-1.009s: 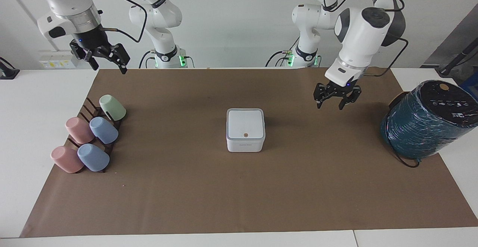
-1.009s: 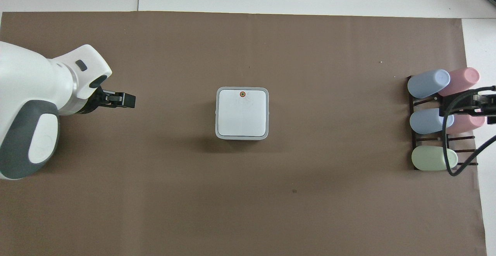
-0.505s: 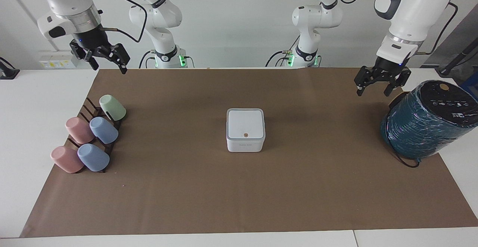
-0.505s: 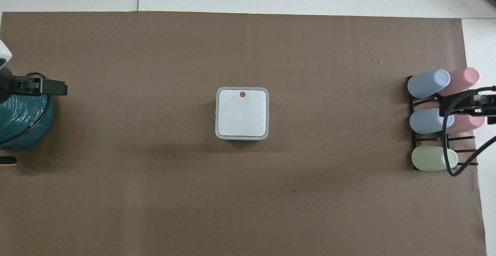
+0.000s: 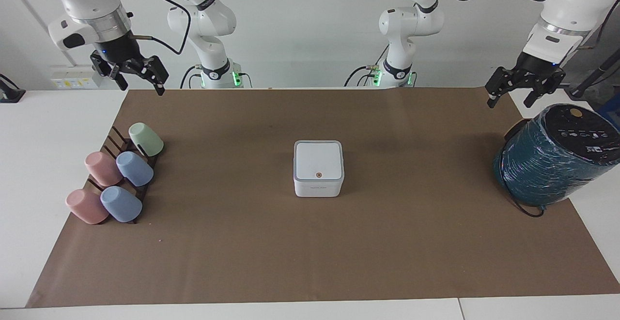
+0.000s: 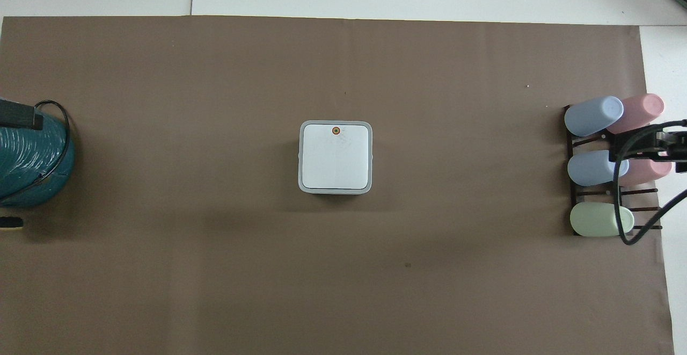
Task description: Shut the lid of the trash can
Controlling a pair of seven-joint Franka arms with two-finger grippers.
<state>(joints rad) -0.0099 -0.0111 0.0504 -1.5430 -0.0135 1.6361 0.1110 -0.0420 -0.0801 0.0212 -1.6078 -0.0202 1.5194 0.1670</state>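
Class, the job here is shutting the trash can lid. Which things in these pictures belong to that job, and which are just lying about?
Belongs to the job:
- trash can, mid-mat
- lid, lying flat on it, orange dot up

Just lying about:
- cups on the rack, at the right arm's end
- teal wrapped cylinder, at the left arm's end
- brown mat

Both claws hang open, away from the can: left claw, right claw.

Bare brown paper rings my small white cube-shaped plastic trash can [image 5: 318, 169]; teal wrapped cylinder [image 5: 552, 160] at three o'clock, pastel cup rack [image 5: 116, 177] at nine.
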